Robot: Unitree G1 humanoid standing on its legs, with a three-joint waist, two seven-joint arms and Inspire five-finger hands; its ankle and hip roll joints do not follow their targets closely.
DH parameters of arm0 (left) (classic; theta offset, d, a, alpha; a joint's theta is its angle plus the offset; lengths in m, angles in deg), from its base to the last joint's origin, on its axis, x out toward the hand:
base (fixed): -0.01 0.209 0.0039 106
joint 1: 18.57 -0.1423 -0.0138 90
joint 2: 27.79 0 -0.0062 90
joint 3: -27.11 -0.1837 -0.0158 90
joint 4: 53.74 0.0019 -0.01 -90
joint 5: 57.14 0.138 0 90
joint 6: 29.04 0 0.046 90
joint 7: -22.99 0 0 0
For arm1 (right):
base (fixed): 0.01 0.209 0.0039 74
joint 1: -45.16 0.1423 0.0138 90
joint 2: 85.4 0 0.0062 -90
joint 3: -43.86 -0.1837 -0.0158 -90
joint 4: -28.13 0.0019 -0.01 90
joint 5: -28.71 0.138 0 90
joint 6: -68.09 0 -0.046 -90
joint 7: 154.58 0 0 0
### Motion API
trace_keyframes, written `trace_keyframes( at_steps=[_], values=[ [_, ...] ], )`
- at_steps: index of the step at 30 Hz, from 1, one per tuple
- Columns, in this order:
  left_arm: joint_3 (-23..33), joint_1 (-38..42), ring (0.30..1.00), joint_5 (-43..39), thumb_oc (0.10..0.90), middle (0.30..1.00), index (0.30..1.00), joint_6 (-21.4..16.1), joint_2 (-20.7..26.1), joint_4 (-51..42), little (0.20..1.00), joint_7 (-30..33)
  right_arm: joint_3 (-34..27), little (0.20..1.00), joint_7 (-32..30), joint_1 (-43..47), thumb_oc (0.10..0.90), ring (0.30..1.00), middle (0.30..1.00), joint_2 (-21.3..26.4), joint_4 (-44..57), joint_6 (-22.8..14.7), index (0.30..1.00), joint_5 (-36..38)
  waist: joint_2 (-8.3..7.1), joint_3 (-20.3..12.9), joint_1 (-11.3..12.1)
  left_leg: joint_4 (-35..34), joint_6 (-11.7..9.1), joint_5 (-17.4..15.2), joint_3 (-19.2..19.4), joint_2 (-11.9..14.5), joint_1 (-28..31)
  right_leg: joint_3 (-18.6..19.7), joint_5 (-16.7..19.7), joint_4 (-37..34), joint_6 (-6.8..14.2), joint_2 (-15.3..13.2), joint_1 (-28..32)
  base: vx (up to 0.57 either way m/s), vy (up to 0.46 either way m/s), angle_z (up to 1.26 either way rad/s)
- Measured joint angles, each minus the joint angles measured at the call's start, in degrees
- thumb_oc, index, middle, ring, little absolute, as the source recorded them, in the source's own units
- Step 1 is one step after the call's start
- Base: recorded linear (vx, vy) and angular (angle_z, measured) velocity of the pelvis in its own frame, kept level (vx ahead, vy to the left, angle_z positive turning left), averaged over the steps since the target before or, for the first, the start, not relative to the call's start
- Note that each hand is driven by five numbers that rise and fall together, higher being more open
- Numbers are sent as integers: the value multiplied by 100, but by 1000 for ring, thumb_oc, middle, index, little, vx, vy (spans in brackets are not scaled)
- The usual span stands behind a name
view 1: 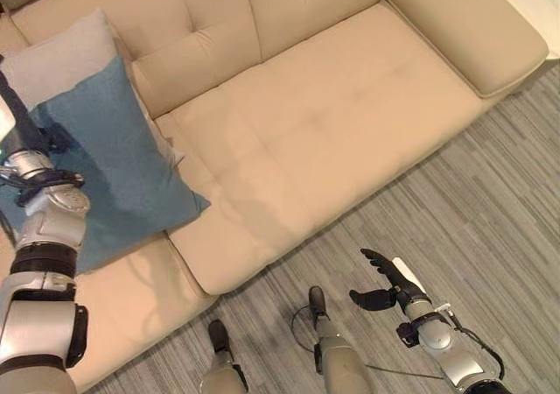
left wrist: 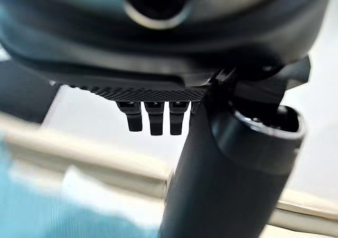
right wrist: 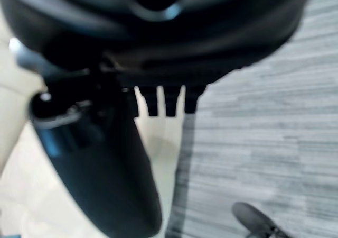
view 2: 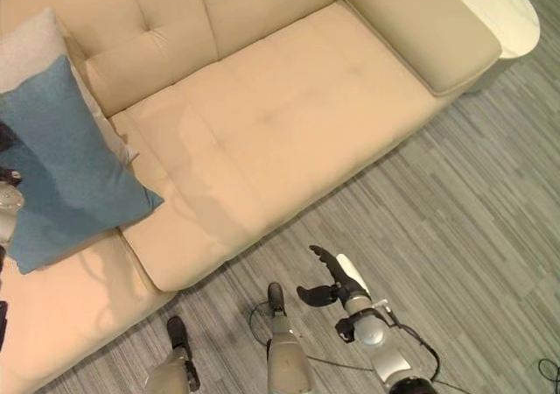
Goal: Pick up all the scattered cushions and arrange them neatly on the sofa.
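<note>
I see two cushions [view 1: 105,158], a blue one in front of a grey one, leaning upright at the left end of the cream sofa [view 1: 341,123], against the backrest and resting on the seat. My left hand [left wrist: 153,116] is up at the cushions' left edge. The head views hide it behind the arm and cushions; its wrist view shows short fingertips pointing straight out with blue fabric below, and it is open, holding neither cushion. My right hand [view 1: 385,284] hangs over the grey striped carpet [view 1: 490,219] just in front of the sofa, fingers loosely spread, holding nothing. A pale round table [view 2: 499,9] stands beside the sofa's right armrest. No readable writing anywhere.
</note>
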Motion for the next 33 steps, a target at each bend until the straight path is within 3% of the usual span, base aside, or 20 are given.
trace_keyframes(
  at_steps=[4,13,20,22,23,24,25,33],
  values=[
    [-5,-101,900,372,800,900,900,128,238,9,900,-166,-24,900,7,-5,800,900,900,0,0,-1,900,-2,-4,2,64,-7,0,-1,-23,-2,37,-42,-23,-2,-21,-8,57,-1,-9,3],
    [-26,-509,900,452,800,900,900,125,254,7,900,-885,-35,900,72,31,800,900,900,-1,3,95,900,-25,-19,15,135,-6,0,-1,-16,2,-97,-36,-31,0,-21,-1,-91,-3,0,0],
    [-1504,292,900,474,800,900,900,-1,257,1436,900,-1243,64,900,109,218,800,900,900,14,6,127,900,-22,-52,183,66,6,-1,0,-8,1,-139,-26,-27,9,-25,0,-138,-22,2,-1],
    [-1646,460,900,654,800,900,900,-9,254,1535,900,-1530,110,900,114,273,800,900,900,11,5,168,900,-24,-38,210,66,8,-1,-1,-8,-1,-149,-28,-27,9,-25,-2,-144,0,0,0],
    [-1760,555,811,704,740,811,811,-23,256,1610,811,-1640,113,900,115,286,800,900,900,11,5,175,900,-24,-19,221,66,8,-1,-1,-11,-3,-147,-31,-27,9,-25,-4,-139,0,0,0],
    [-1801,578,502,772,535,502,502,-10,252,1646,502,-1783,110,900,121,297,800,900,900,12,16,192,900,-25,-8,229,57,8,-1,-1,-10,-6,-147,-31,-27,9,-25,-6,-140,0,0,0],
    [-1815,609,300,856,400,300,300,-18,257,1677,300,-1865,100,900,124,302,800,900,900,12,26,207,900,-25,16,242,56,8,-1,-1,-10,-8,-136,-32,-27,9,-25,-10,-129,0,0,0],
    [-1686,521,300,824,400,300,300,-70,616,954,300,-2772,-144,900,278,61,800,900,900,15,60,337,900,-28,65,231,3,-16,0,-2,6,-23,68,-19,-30,16,-26,-23,58,0,0,0]
  ],
)
